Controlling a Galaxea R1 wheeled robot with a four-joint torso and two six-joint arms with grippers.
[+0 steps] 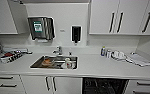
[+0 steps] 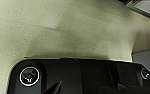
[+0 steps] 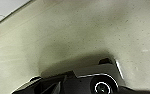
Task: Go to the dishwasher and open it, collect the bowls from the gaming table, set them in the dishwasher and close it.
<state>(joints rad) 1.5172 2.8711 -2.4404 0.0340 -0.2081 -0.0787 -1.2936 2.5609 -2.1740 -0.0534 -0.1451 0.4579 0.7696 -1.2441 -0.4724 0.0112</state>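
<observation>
The dishwasher (image 1: 104, 86) is closest, low down and a bit to the right, under the white counter (image 1: 96, 67). It looks open and dark inside. No bowls are in it. I cannot tell if the grippers are open or closed.

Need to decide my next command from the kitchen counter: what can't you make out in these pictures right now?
- Dishwasher: head view, cut off by the bottom edge; dark opening, rack contents too dim to tell.
- Sink: head view, items inside too blurred to identify.
- Small items beside the bottle on the counter: too blurred to name.
- Both grippers: wrist views show speckled floor; fingers not discernible, open or shut unknown.
</observation>
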